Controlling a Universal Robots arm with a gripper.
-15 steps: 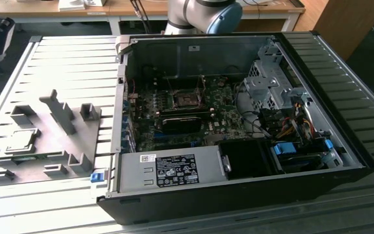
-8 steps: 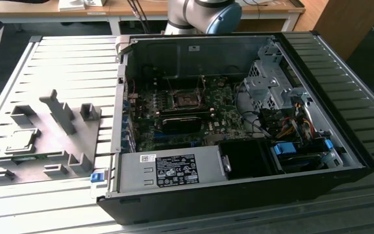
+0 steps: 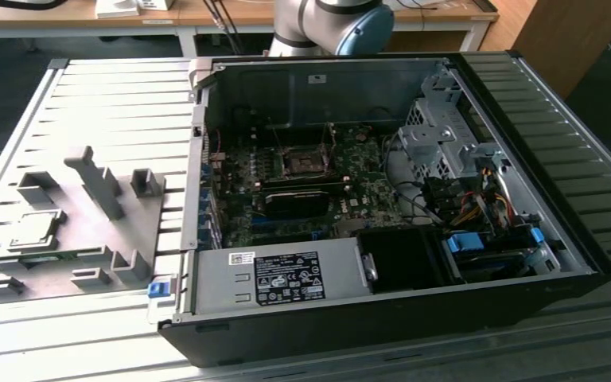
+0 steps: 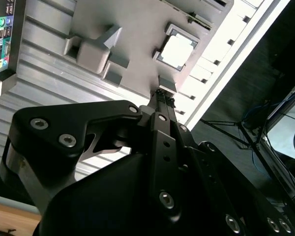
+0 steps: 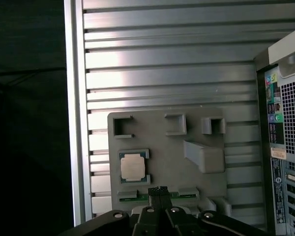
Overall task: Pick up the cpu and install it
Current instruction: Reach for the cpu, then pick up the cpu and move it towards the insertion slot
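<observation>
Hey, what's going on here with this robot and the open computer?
The robot arm's black end effector is aimed at the grey plastic fixture, where the small shiny silver square cpu lies in its pocket, untouched. The dark square socket on the green motherboard inside the open black computer case does not have it yet.

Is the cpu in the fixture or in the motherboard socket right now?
In the fixture: the cpu lies flat in a square pocket of the grey fixture, outside the computer case.
</observation>
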